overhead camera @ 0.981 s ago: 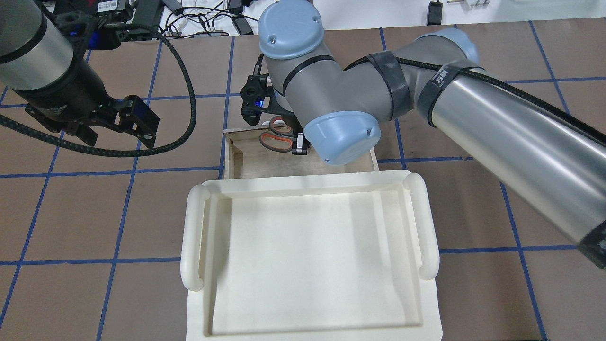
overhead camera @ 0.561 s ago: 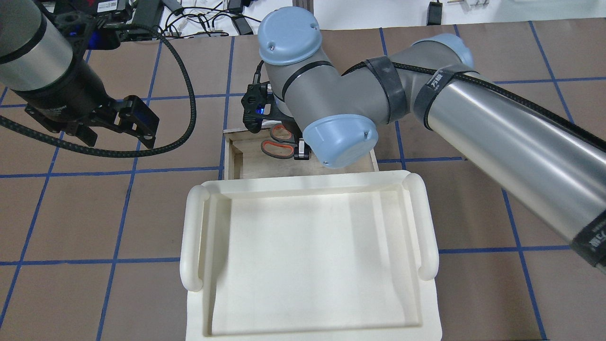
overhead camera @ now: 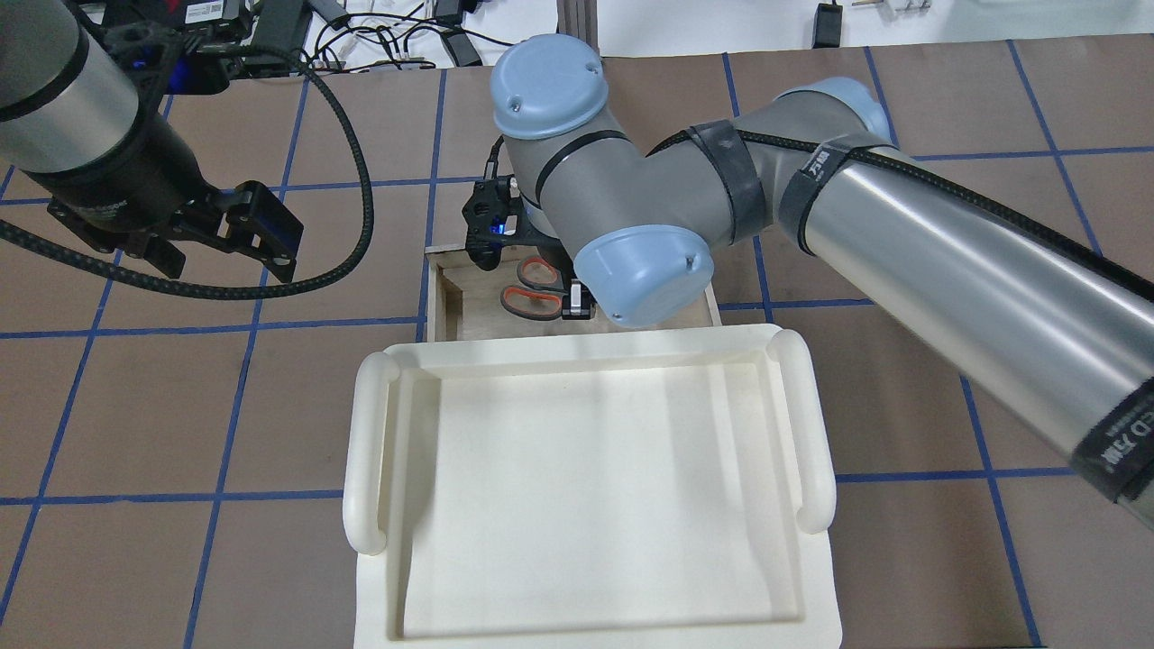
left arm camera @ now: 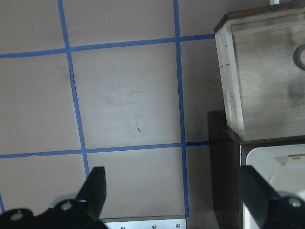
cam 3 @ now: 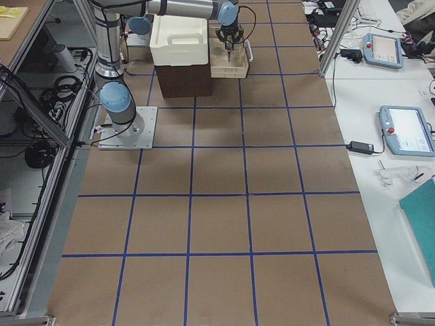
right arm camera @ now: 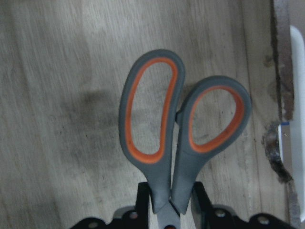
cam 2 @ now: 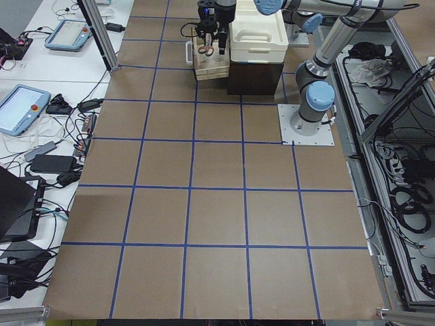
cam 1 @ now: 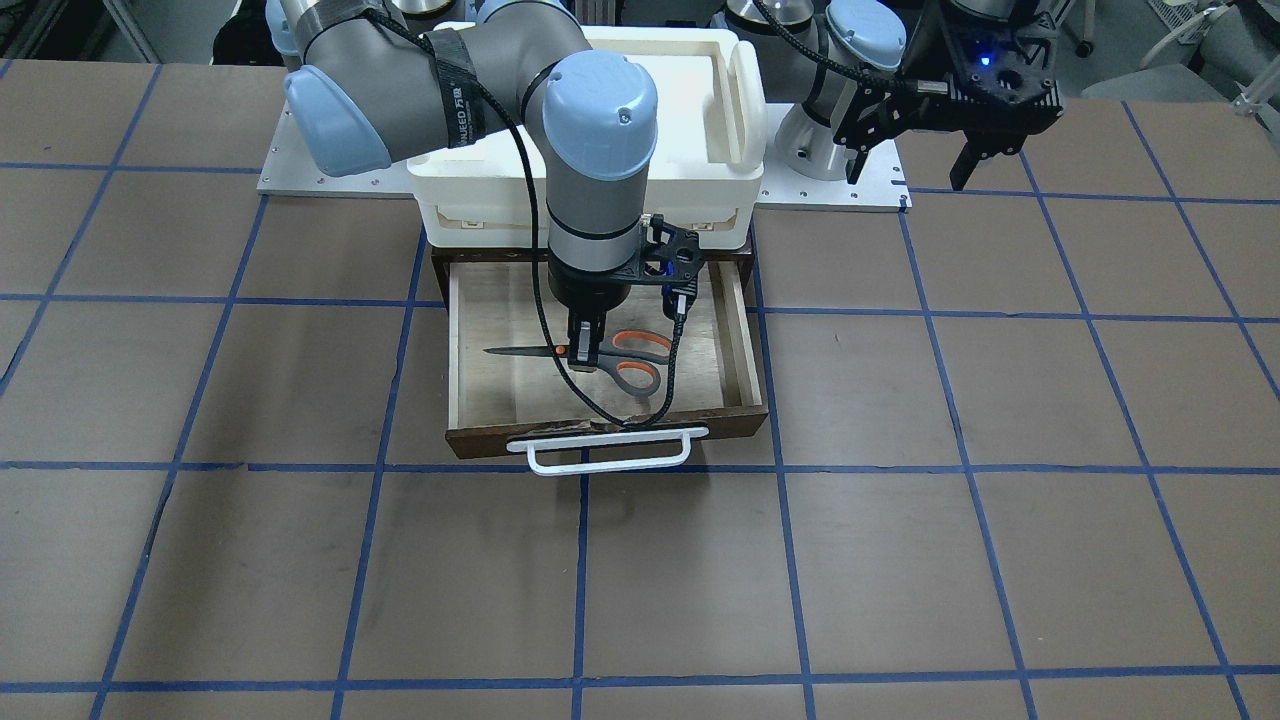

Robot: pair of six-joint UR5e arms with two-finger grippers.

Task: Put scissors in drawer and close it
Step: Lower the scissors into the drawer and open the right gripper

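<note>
- Placing step: right end effector (cam 1: 585,352) clamped on scissors (cam 1: 640,346), low inside open drawer (cam 1: 745,345).
- Left end effector (cam 1: 908,172) spread apart, idle.
- Next, probably: release, lift clear, push drawer shut.

The drawer (cam 1: 742,345) is pulled well open: pale wood inside, dark front, white handle. And the scissors (cam 1: 632,341) are level, low inside it, blades shut, grey-orange loops toward the robot's left.

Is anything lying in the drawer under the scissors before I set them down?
Nothing visible. The right end effector holds the scissors over the open drawer; the wood floor showing beneath them is bare.
</note>
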